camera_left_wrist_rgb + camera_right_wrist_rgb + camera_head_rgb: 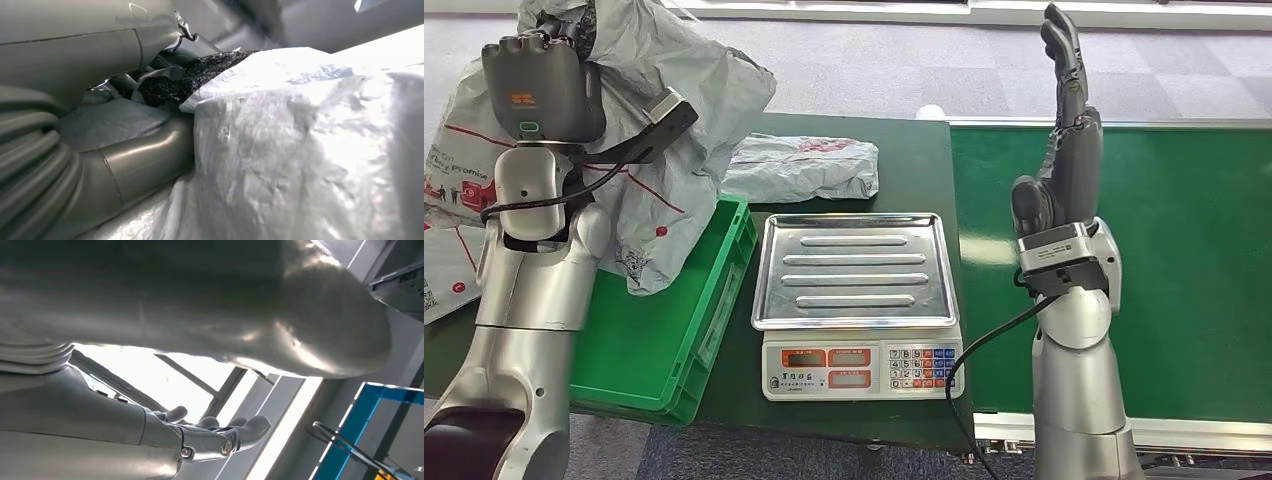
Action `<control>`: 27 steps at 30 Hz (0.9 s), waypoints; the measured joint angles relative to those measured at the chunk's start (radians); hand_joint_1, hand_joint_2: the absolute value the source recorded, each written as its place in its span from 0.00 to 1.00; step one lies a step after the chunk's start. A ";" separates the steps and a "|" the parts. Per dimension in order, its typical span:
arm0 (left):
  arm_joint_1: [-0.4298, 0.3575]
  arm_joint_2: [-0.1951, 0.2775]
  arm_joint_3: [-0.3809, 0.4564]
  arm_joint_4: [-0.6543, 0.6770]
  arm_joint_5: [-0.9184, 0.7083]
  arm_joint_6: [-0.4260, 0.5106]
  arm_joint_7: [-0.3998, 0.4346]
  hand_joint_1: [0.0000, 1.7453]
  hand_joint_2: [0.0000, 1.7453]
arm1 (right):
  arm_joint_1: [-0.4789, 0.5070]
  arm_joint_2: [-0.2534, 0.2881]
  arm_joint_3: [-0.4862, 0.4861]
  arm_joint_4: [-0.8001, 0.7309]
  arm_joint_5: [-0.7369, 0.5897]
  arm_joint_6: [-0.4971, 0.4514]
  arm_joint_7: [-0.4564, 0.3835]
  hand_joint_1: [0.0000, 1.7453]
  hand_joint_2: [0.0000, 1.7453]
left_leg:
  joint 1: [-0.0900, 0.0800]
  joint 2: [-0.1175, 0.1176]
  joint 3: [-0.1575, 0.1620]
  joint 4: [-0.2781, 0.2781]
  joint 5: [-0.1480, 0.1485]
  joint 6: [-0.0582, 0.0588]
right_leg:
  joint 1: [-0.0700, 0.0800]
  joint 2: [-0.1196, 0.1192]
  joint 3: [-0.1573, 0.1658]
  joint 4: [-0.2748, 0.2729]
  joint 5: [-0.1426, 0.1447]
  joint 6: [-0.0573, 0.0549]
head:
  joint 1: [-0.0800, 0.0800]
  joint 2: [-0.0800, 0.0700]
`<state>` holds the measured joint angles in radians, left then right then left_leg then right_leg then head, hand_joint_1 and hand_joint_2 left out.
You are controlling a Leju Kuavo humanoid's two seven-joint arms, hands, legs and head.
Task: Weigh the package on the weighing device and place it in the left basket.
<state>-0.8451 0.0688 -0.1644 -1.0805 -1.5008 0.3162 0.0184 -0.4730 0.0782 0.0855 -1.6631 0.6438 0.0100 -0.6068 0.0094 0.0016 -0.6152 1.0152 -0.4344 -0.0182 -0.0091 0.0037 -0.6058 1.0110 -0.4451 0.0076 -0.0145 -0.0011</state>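
My left hand [542, 85] is raised at the far left and grips a grey plastic package [679, 120], which hangs crumpled above the green basket [714, 300]. In the left wrist view the package [310, 150] bulges against my thumb and fingers [140, 165]. The scale [856, 300] stands at the right edge of the dark green table with its steel pan bare. My right hand [1069, 110] points straight up over the conveyor with its fingers extended and nothing in it; the right wrist view shows the fingers [220, 437] spread against the ceiling.
A second grey package [802, 167] lies on the table behind the scale. More printed bags [449, 190] pile up at the far left. The green conveyor belt [1184, 260] runs along the right side.
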 joint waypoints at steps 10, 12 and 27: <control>-0.047 0.054 -0.270 0.543 -0.001 -0.156 0.095 0.00 0.00 | -0.057 0.016 0.000 0.044 -0.010 0.011 -0.008 0.00 0.00 | 0.000 0.001 0.000 0.000 0.001 0.000 | -0.001 0.002 -0.001 0.000 0.001 0.000 | 0.000 0.000; -0.047 0.057 -0.282 0.587 -0.001 -0.144 0.132 0.00 0.00 | -0.056 0.016 0.000 0.046 -0.010 0.011 -0.009 0.00 0.00 | 0.000 0.000 -0.001 0.000 0.001 0.000 | -0.001 0.001 -0.001 0.000 0.001 0.000 | 0.000 0.000; -0.006 0.030 -0.212 0.412 0.160 0.319 0.011 0.00 0.00 | -0.031 0.015 -0.014 0.046 -0.010 0.001 -0.011 0.00 0.00 | 0.000 -0.002 -0.002 0.001 0.001 0.000 | -0.001 -0.002 -0.001 0.000 0.001 0.000 | 0.000 0.000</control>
<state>-0.8511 0.0985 -0.3766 -0.6689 -1.3408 0.6357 0.0293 -0.5041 0.0933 0.0715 -1.6172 0.6341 0.0109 -0.6175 0.0091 -0.0009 -0.6168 1.0158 -0.4330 -0.0185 -0.0104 0.0020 -0.6070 1.0110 -0.4446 0.0072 -0.0143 -0.0011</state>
